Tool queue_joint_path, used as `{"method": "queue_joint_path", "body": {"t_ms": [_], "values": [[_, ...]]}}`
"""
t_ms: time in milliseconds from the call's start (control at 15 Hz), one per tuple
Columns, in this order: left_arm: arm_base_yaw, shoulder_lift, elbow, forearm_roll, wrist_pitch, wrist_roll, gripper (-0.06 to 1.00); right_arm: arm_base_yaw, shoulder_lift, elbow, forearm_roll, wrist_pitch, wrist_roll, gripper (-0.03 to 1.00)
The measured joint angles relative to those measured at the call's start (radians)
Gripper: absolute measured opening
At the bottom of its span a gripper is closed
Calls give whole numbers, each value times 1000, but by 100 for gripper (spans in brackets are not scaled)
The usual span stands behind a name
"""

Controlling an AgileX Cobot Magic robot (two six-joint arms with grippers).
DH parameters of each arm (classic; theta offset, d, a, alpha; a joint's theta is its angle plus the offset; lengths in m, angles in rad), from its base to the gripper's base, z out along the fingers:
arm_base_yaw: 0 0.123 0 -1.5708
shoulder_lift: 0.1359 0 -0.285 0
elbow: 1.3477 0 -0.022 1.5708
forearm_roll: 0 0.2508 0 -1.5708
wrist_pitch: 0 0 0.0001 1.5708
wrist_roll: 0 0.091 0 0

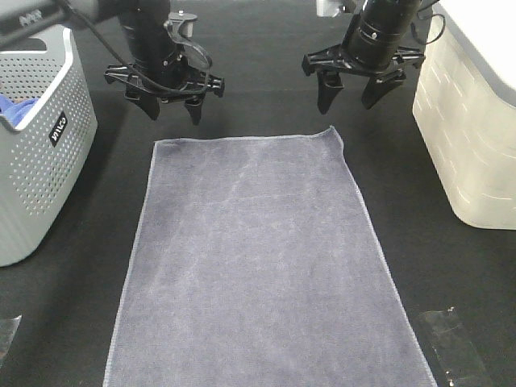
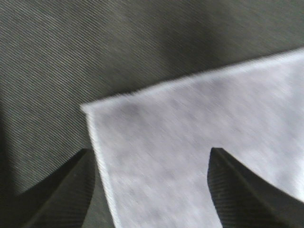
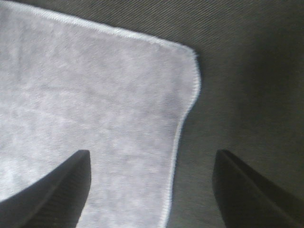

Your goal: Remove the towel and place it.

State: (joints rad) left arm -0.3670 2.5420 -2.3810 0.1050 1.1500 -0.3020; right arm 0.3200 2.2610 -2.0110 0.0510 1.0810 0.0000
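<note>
Black table surface (image 1: 459, 282) with the towel (image 1: 258, 266) spread flat in the centre of the frame.
This grey towel runs from the upper middle down to the lower edge. The left gripper (image 1: 174, 114) hangs at the upper left, by one far corner, and the right gripper (image 1: 347, 105) at the upper right, by the other. Both have the jaws wide apart and hold nothing. A grey perforated basket (image 1: 40, 169) with a blue cloth (image 1: 14, 109) stands at the left edge, a white basket (image 1: 472, 137) at the right edge, both apart from the towel.
</note>
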Motion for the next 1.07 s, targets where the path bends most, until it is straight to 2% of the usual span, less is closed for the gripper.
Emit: {"method": "queue_joint_path", "body": {"t_ms": [267, 933, 1067], "values": [[46, 58, -40, 14, 24, -31, 65, 0, 5, 0, 22, 2, -9, 68], [69, 131, -43, 17, -11, -34, 65, 0, 5, 0, 23, -8, -16, 68], [69, 145, -43, 21, -25, -38, 62, 0, 5, 0, 23, -8, -16, 68]]}}
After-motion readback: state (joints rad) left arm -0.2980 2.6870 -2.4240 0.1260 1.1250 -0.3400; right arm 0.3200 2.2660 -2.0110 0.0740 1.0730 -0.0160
